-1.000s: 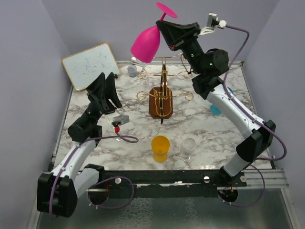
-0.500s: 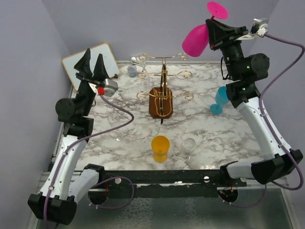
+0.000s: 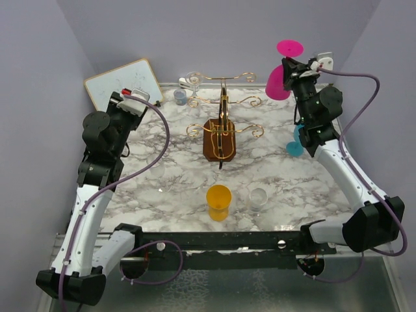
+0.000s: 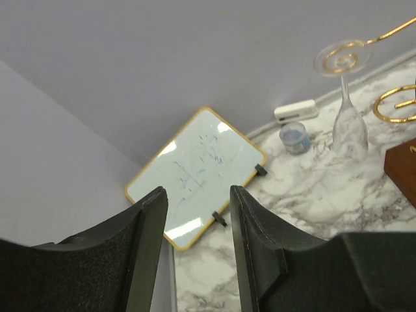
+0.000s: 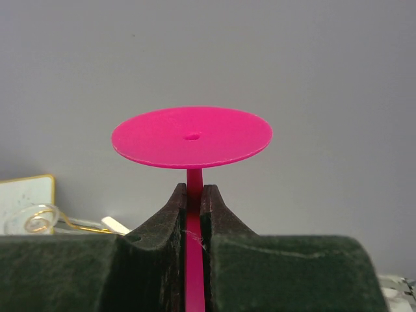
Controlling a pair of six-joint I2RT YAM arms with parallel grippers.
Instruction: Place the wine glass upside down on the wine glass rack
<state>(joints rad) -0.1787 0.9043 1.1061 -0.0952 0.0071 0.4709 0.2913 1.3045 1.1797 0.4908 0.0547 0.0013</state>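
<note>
The right gripper [image 5: 194, 195] pinches the pink wine glass [image 3: 275, 86] by its stem, foot up, high over the table's [image 3: 273, 170] far right edge. The wine glass rack [image 3: 222, 123] stands lower, well to its left, open air between. The left gripper [image 4: 197, 198] hangs spread, empty.

The top external camera looks down from above and behind the arm bases [image 3: 127, 235], covering the white marbled table [image 3: 273, 169] with the gold wire rack on a brown wooden block [image 3: 221, 133] near centre. The left wrist camera, left of the rack, faces rearward; both views share the rack's scrolls and the gold-framed whiteboard [image 3: 123, 88]. The right wrist camera, right of the rack, frames the pink plastic wine glass [image 5: 192, 136] close-up.
</note>
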